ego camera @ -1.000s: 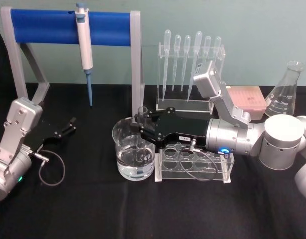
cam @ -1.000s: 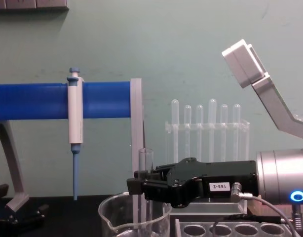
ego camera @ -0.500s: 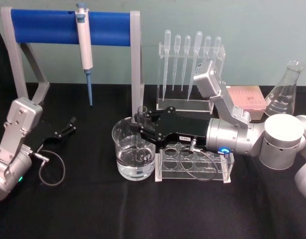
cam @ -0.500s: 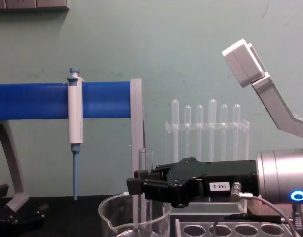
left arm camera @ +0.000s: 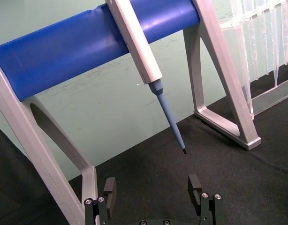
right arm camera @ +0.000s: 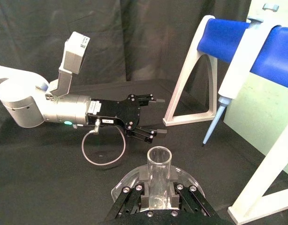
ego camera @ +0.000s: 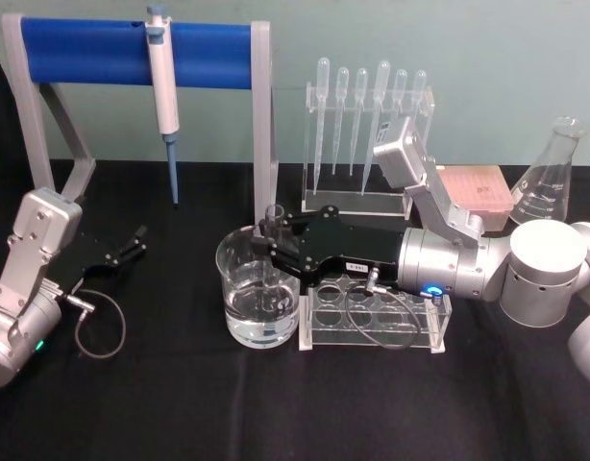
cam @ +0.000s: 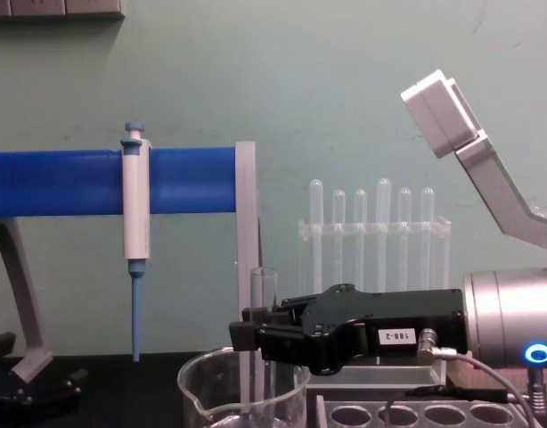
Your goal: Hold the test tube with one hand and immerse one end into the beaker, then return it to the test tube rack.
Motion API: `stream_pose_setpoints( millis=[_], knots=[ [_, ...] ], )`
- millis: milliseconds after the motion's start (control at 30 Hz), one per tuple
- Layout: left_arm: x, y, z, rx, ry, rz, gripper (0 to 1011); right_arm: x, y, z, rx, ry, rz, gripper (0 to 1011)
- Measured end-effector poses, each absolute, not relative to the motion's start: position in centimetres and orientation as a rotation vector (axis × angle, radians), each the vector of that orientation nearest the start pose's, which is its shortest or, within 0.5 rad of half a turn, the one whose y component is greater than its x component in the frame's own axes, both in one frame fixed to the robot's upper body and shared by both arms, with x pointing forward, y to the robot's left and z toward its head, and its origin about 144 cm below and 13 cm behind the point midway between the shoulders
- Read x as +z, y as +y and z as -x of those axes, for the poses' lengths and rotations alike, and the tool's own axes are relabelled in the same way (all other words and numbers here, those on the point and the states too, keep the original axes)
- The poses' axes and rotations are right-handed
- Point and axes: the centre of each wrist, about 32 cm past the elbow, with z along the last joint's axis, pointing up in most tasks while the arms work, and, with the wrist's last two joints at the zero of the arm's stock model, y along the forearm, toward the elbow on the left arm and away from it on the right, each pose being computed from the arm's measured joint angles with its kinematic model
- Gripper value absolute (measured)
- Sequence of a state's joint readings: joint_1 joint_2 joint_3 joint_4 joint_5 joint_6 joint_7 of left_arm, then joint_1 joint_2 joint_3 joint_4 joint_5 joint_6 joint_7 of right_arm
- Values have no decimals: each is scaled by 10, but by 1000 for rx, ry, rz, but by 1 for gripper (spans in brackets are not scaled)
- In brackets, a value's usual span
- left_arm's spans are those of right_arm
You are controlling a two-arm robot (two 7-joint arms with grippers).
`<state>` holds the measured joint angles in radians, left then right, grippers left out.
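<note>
The test tube (ego camera: 274, 216) stands upright with my right gripper (ego camera: 272, 246) shut on it just below its rimmed mouth. Its lower part reaches down inside the beaker (ego camera: 239, 288), a wide glass with clear liquid at the bottom. In the chest view the test tube (cam: 264, 299) passes the beaker rim (cam: 202, 379) beside the right gripper (cam: 247, 337). The right wrist view looks down on the test tube (right arm camera: 159, 161) over the beaker (right arm camera: 127, 180). My left gripper (ego camera: 129, 247) rests open at the far left, fingers (left arm camera: 109, 188) apart.
A clear rack with round holes (ego camera: 372, 312) sits right beside the beaker under my right wrist. Behind stand a blue bar stand (ego camera: 93, 53) holding a pipettor (ego camera: 162, 91), a pipette rack (ego camera: 367, 134), a pink box (ego camera: 473, 187) and a flask (ego camera: 550, 182).
</note>
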<state>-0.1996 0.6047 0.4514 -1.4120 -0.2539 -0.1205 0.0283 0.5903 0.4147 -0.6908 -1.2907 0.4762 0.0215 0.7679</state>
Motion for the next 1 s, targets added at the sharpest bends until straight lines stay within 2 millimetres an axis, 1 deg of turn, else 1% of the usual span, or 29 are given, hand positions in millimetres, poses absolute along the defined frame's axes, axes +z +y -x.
stream_pose_setpoints(
  millis=[1000],
  knots=[
    [1140, 310, -489, 1248, -285, -304, 1000, 1215, -200, -574, -338, -89, 163, 228]
  ],
)
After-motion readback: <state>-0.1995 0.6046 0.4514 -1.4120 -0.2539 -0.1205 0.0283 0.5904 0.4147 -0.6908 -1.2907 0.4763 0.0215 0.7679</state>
